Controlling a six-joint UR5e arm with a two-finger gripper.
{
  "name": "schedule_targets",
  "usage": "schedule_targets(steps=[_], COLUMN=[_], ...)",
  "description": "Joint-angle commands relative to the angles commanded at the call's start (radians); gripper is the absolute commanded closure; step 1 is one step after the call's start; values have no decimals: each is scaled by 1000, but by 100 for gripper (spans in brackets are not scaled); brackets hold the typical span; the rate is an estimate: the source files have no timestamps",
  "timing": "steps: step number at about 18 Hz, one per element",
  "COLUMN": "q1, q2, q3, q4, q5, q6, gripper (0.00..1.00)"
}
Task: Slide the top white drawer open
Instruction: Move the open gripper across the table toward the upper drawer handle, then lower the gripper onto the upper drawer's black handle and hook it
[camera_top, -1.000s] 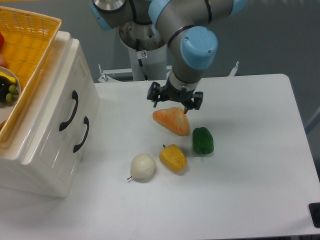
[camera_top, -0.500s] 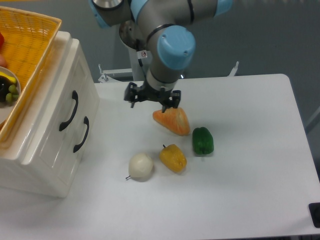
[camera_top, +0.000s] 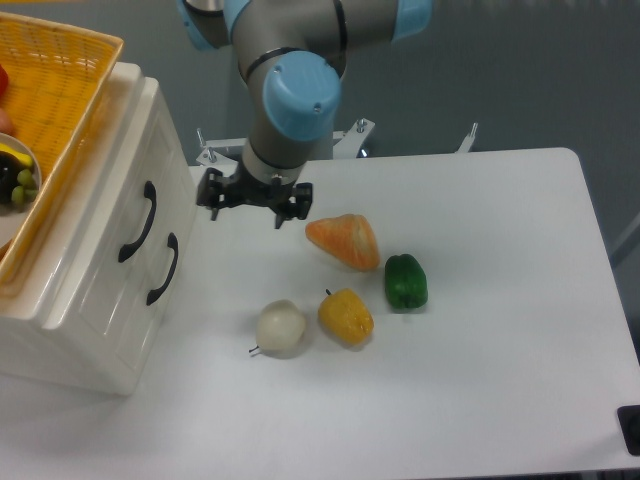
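Hovering over the table (camera_top: 480, 380), gripper (camera_top: 254, 203) hung empty with fingers spread, just right of the cabinet front.
Arm reached down from the top of frame, blue wrist joint above the gripper, fingers pointing down. Top white drawer (camera_top: 120, 200) sat flush in the cabinet at left, its curved black handle (camera_top: 138, 222) near the gripper but not touched. Lower drawer handle (camera_top: 163, 268) sat just below. Orange vegetable (camera_top: 345, 241) lay right of the gripper, apart from it.

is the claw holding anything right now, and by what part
Nothing is held. The claw is open and empty above the table, between the top drawer's handle and the orange vegetable.
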Motion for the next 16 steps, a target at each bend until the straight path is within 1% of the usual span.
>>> schedule_targets(steps=[6, 10, 16], q1=[-26, -48, -66], q2=[-6, -11, -9], q3=[3, 5, 6], q4=[2, 2, 8], q5=[-25, -26, -60], q6=[-21, -20, -11], gripper=[0, 0, 0])
